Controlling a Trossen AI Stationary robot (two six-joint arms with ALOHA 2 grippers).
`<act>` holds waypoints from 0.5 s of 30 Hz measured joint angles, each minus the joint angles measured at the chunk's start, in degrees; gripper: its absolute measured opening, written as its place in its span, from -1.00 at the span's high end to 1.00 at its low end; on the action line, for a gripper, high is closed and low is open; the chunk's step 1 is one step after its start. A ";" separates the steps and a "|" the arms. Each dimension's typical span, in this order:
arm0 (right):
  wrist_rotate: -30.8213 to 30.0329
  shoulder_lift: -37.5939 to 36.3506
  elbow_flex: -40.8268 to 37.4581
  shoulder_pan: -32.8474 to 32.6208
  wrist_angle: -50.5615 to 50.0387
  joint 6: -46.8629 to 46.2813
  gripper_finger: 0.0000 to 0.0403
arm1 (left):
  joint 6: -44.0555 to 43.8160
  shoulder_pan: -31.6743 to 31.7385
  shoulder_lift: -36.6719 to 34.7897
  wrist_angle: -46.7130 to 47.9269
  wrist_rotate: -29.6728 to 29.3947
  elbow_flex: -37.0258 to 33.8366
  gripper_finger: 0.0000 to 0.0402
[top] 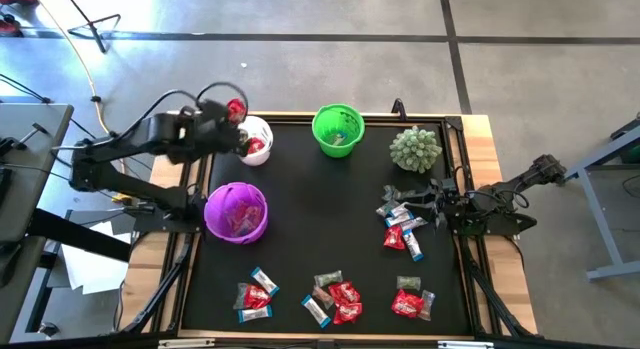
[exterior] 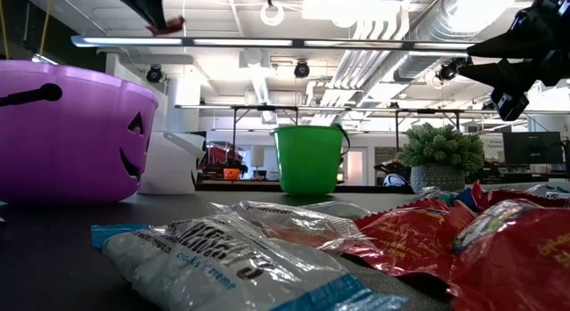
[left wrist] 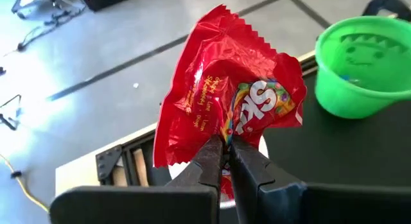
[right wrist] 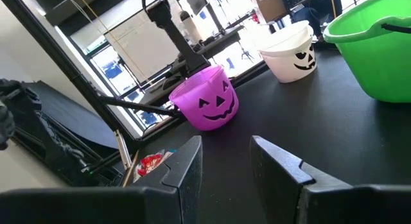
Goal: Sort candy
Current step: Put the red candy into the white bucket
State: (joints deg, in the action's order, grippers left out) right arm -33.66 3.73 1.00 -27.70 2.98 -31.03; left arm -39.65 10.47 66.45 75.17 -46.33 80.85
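My left gripper (top: 232, 117) is shut on a red candy packet (left wrist: 225, 95) in the air, by the far-left rim of the white cup (top: 257, 141). In the low view the packet (exterior: 169, 28) shows high above the purple pumpkin cup (exterior: 71, 133). The green cup (top: 338, 129) stands at the far middle. Loose candy lies on the black mat in small heaps (top: 335, 299) along the near edge and by the right side (top: 400, 232). My right gripper (top: 395, 201) stands open and level at the table's right, fingers (right wrist: 186, 166) empty. My left gripper pinches the red packet's crumpled edge (left wrist: 226, 135) between its two fingertips, coming from the table's left and slanting down. The packet is lifted clear of everything and spreads out beyond the fingertips, wrinkled.
A spiky pale-green potted plant sits at the far right of the mat. The wooden table rim (top: 480, 139) frames the black mat. Bare mat lies in the middle between the cups and the heaps. Cables and grey floor lie beyond the far edge.
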 joint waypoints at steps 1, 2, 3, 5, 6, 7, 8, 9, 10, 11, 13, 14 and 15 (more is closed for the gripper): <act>-0.03 0.00 0.01 0.00 0.00 -0.02 0.37 | 2.20 2.20 0.35 -2.19 1.18 -0.86 0.97; -0.16 0.00 0.01 0.01 0.00 -0.01 0.37 | 4.07 4.36 0.71 -4.14 2.28 -1.71 0.97; -0.16 0.00 0.00 0.01 0.00 -0.01 0.37 | 5.56 6.26 1.02 -5.93 3.37 -2.52 0.97; -0.14 0.00 -0.01 0.02 0.00 -0.01 0.37 | 7.19 9.86 1.87 -7.50 5.60 -3.46 0.97; -0.16 0.00 0.00 0.02 0.00 -0.02 0.37 | 7.40 11.62 2.41 -7.70 7.06 -3.79 0.97; -0.14 0.00 0.01 0.02 0.00 -0.02 0.37 | 7.65 13.22 2.96 -7.86 8.51 -4.11 0.97; -0.14 0.00 0.01 0.01 0.00 -0.01 0.37 | 7.85 14.61 3.51 -7.83 9.99 -4.41 0.97; -0.14 0.00 -0.01 0.00 0.00 -0.02 0.37 | 7.99 15.75 4.05 -7.83 11.58 -4.64 0.97; -0.14 0.00 0.01 0.00 0.00 -0.02 0.37 | 7.99 16.72 4.51 -8.05 12.96 -4.98 0.97; -0.13 0.00 0.00 0.02 0.00 0.00 0.37 | 7.99 17.43 4.89 -8.21 14.27 -5.38 0.97; -0.12 0.00 0.00 0.00 0.00 -0.01 0.37 | 8.52 18.46 5.54 -8.87 16.04 -6.08 0.97; -0.12 0.00 0.01 0.02 0.00 0.00 0.37 | 8.71 18.78 5.91 -8.86 16.44 -6.34 0.97; -0.10 0.00 -0.01 0.00 0.00 0.00 0.37 | 8.64 18.99 6.17 -8.99 16.73 -6.61 0.97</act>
State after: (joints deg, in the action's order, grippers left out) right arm -33.76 3.73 1.00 -27.70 2.98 -31.03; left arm -31.01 29.45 72.63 66.18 -29.59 74.24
